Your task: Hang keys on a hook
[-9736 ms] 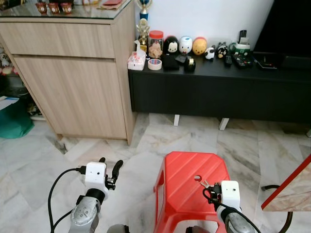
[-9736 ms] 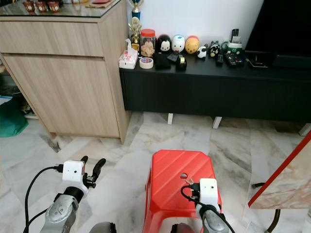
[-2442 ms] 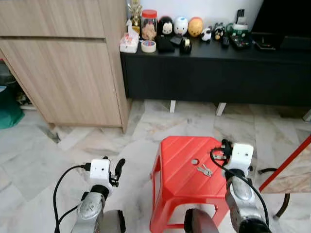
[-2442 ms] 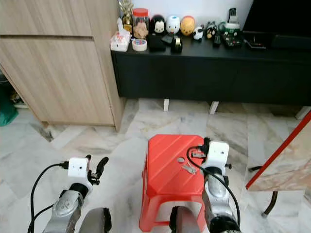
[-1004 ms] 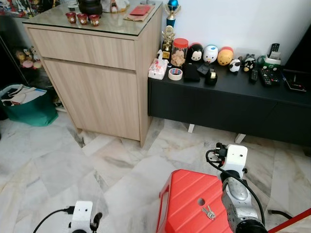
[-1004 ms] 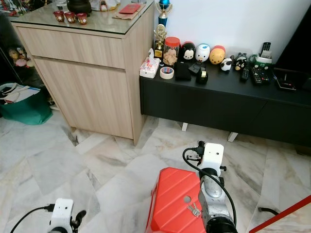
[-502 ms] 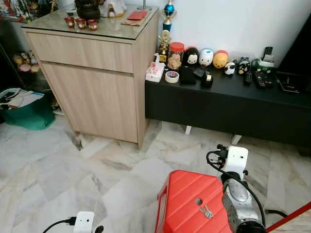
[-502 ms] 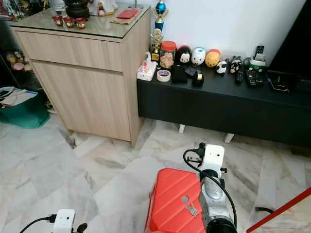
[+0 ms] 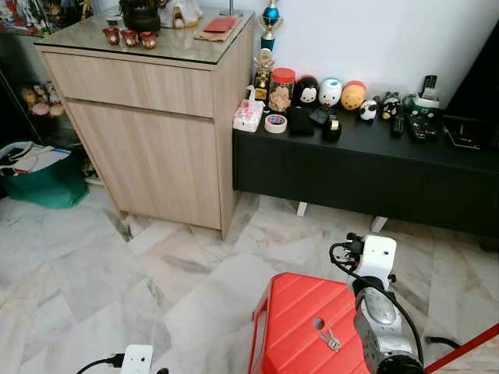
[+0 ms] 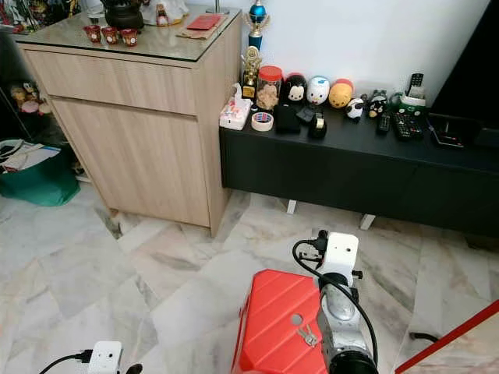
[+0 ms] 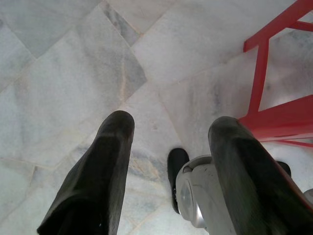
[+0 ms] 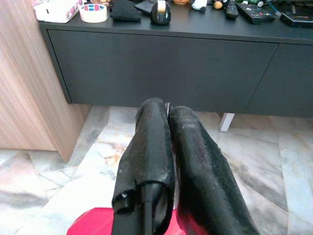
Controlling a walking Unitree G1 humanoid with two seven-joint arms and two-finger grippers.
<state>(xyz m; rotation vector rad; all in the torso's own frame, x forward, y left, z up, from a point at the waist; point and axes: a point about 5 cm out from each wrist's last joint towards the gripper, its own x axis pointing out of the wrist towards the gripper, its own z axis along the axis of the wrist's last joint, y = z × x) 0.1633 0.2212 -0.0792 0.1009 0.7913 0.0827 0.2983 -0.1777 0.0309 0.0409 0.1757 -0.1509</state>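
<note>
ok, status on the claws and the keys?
Right claw shut, empty, raised past the red stool. Left claw open, low over the floor. Keys lying on the stool. No hook in sight.

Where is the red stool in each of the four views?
Left eye: stool at the bottom edge, right of centre, keys on top.
Right eye: bottom edge, near centre.
Left wrist: its legs beside the open left hand.
Right wrist: red sliver beneath the shut right hand.
Shared landmark: marble floor.

- Keys (image 10: 307,336) are seen lying on a red stool (image 10: 273,327), beside its centre hole.
- The right arm (image 10: 341,300) is raised over the stool's far edge.
</note>
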